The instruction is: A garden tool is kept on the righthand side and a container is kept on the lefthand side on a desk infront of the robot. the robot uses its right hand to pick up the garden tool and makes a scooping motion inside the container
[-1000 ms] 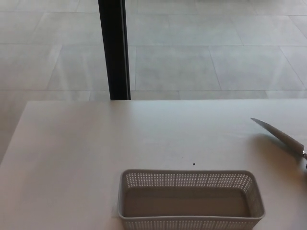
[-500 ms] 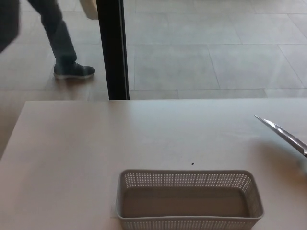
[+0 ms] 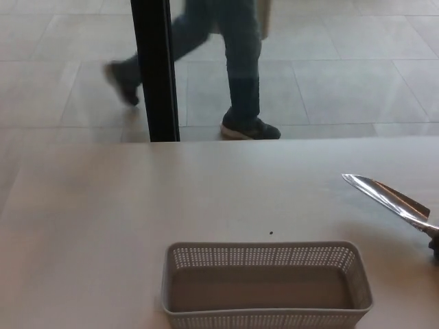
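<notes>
We see the perforated grey container [image 3: 266,285] sitting at the near edge of the tabletop [image 3: 103,219], empty. The garden tool [image 3: 387,199], a shiny metal blade, enters from the right edge, its tip pointing toward the far left. Neither robot hand shows, so we cannot tell its grip. Beyond the far edge, a person's legs [image 3: 236,75] cross the tiled floor behind a black post [image 3: 154,68].

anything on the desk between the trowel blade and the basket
Nothing: in the head view, only bare desk separates the trowel blade from the basket. The small dark speck sits above the basket's far rim, off that stretch.
</notes>
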